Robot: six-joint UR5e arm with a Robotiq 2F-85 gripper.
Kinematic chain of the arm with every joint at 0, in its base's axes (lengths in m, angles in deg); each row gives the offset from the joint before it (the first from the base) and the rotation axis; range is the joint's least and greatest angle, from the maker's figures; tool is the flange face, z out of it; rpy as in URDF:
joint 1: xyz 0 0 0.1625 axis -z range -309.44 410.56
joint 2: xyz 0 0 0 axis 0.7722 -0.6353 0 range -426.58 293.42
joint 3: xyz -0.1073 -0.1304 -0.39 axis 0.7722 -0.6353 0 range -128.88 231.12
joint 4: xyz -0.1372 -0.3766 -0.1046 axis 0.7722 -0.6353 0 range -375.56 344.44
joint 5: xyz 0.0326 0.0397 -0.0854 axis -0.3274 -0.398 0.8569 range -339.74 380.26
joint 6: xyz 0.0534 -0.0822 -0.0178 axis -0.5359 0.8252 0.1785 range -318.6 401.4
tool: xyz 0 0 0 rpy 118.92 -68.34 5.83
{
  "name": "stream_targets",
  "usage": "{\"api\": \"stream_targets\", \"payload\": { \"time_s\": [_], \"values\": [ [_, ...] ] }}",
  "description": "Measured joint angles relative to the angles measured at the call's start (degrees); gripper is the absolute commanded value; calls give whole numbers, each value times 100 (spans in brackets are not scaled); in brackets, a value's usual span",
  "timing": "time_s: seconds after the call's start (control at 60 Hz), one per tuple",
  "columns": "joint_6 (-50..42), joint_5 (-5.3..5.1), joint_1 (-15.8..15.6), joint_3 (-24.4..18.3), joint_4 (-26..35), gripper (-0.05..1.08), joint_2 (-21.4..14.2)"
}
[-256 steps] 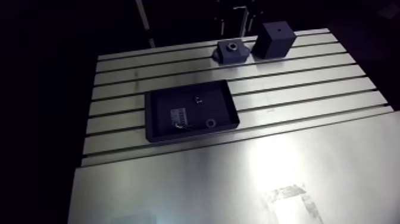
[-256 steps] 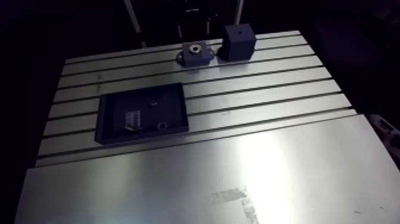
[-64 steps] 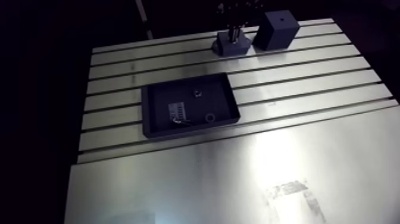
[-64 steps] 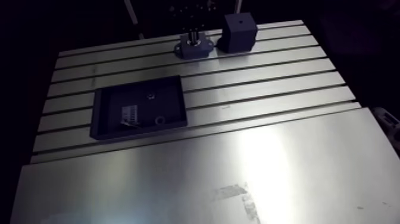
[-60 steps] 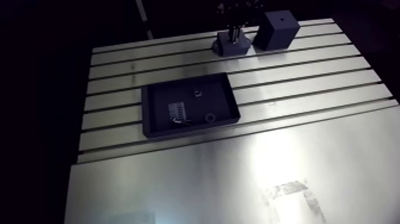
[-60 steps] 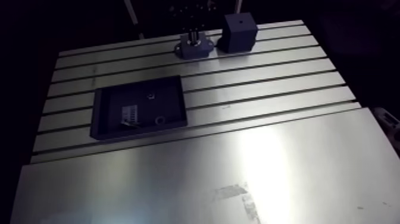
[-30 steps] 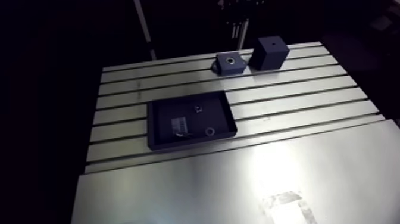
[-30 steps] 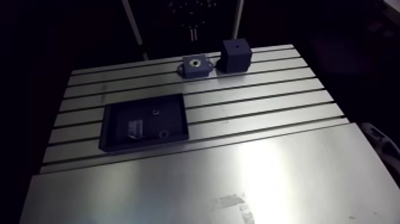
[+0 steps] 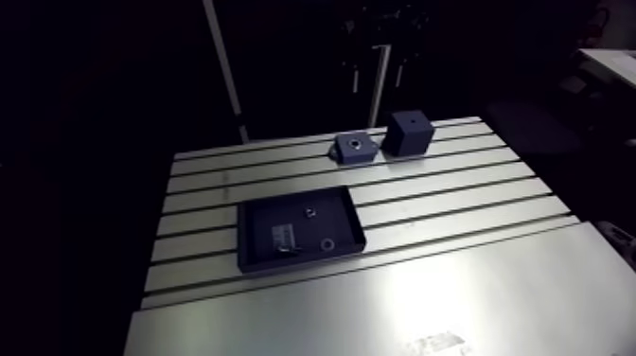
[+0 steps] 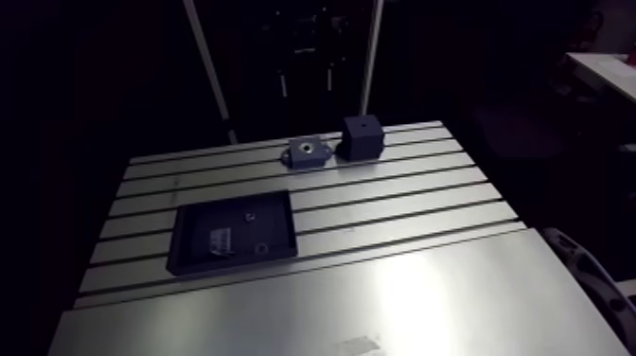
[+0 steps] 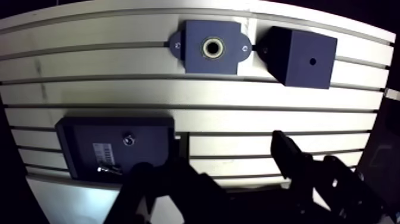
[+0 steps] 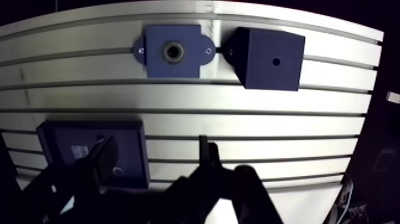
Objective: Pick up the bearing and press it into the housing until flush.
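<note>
Wrist view, bearing: the bearing (image 11: 206,47) shows as a pale ring in the round hole of the housing (image 11: 193,42). It looks pushed in.
Flush or not: I am looking from straight above, so I cannot tell if its top is level with the housing's face.
Done so far: I think the picking up and the putting in are done.
Left to do: maybe only a check. It may need one more push if the ring sticks up a bit.
Tool: the gripper (image 11: 231,149) has its two fingers (image 11: 288,158) spread wide. Nothing is between them.
Arm pose: the gripper hangs high over the table (image 11: 119,89) and points straight down. It is well apart from the housing, which lies ahead of the fingers.
Arm view, places: the housing sits at 12 o'clock on the table, near the far edge. A dark block (image 9: 407,133) stands just beside it at its 3 o'clock. I cannot tell if they touch. A black tray (image 9: 248,237) lies at 7 o'clock from the housing, well apart from it.
In the tray: a small ring (image 9: 326,244) lies there. It may be a spare, but it is too small to tell.
</note>
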Motion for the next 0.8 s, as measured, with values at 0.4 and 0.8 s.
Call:
{"api": "stream_targets", "payload": {
  "time_s": [0.4, 0.8],
  "values": [
    [-18, -73, 10, 194, 535, 0, -826],
    [-175, -241, -45, 473, 893, 0, -1626]
  ]
}}
